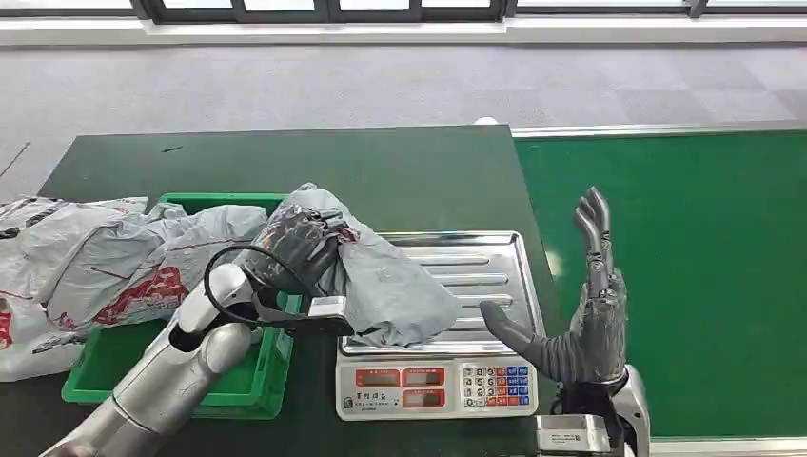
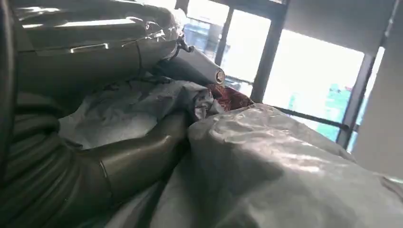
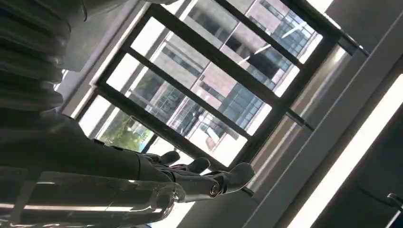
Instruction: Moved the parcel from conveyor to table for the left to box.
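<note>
A grey plastic parcel (image 1: 400, 281) hangs from my left hand above the steel pan of a weighing scale (image 1: 495, 262), over the pan's left side. My left hand (image 1: 297, 246) grips the parcel's upper left end, its fingers wrapped in the crumpled film. The left wrist view shows the same grey parcel (image 2: 266, 166) close up, with the thumb (image 2: 138, 156) pressed into it. My right hand (image 1: 585, 328) stands upright and open at the scale's right edge, holding nothing; in the right wrist view the right hand (image 3: 190, 178) points up at windows.
A green crate (image 1: 233, 386) sits left of the scale, with several grey and red mail bags (image 1: 114, 262) piled over it and the dark table (image 1: 314, 167). The green conveyor belt (image 1: 704, 267) runs along the right. The scale's keypad (image 1: 495, 383) faces me.
</note>
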